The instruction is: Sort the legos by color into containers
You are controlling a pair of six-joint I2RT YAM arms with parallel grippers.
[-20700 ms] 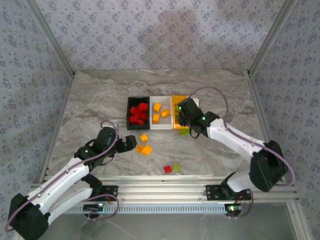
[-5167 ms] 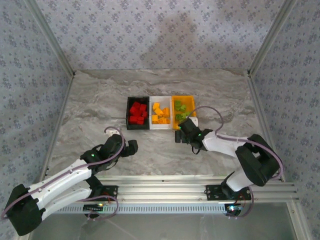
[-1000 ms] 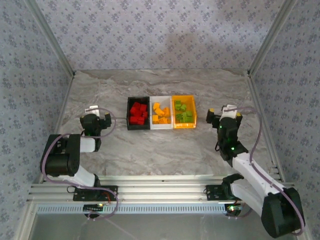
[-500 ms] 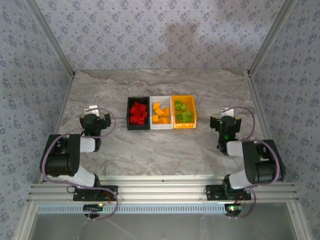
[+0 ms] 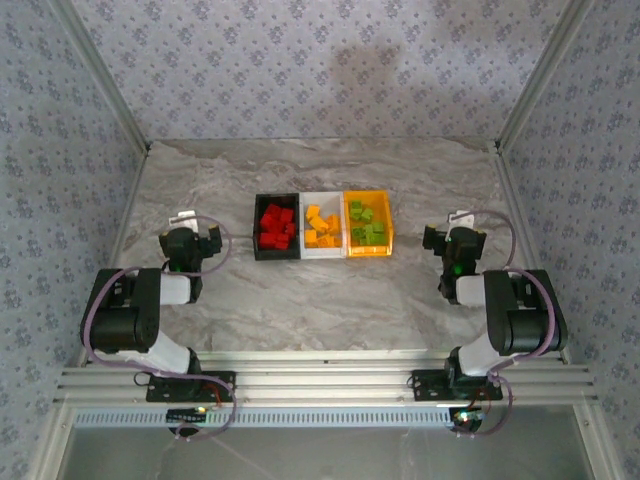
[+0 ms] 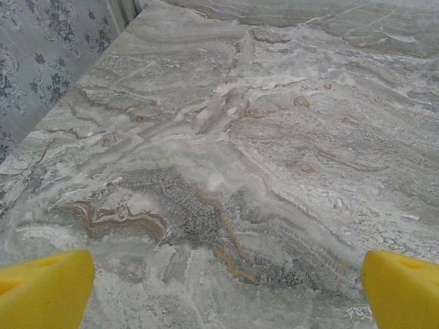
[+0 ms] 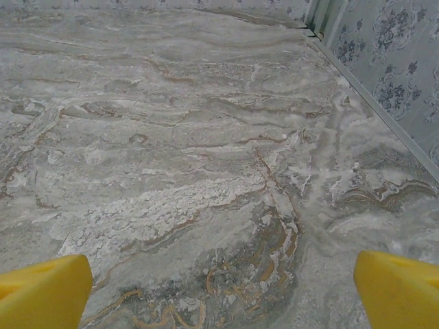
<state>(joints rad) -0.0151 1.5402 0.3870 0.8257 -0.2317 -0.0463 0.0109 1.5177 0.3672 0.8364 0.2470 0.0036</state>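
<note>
At the near edge of the marble table (image 5: 320, 300), both arms are folded back close to their bases. The left gripper (image 5: 193, 242) hangs low over the left part of the table, well apart from the containers. Its jaws stand wide and hold nothing. In the left wrist view its yellow fingertips (image 6: 42, 288) sit at the two lower corners, with bare marble between them.

The right gripper (image 5: 452, 240) hangs low over the right part of the table, near the row of bins but not touching it. Its jaws are also spread wide and hold nothing. In the right wrist view, grey veined stone lies between its two yellow pads (image 7: 398, 291).

A little farther, in the middle of the table, the three containers are joined in one row. The black bin (image 5: 257, 228) on the left holds the red legos (image 5: 275, 224). The white bin (image 5: 322, 254) in the middle holds the orange-yellow legos (image 5: 320, 226). The orange bin (image 5: 390, 230) on the right holds the lime green legos (image 5: 367, 226).

Behind the table rise the patterned walls (image 5: 320, 70).
</note>
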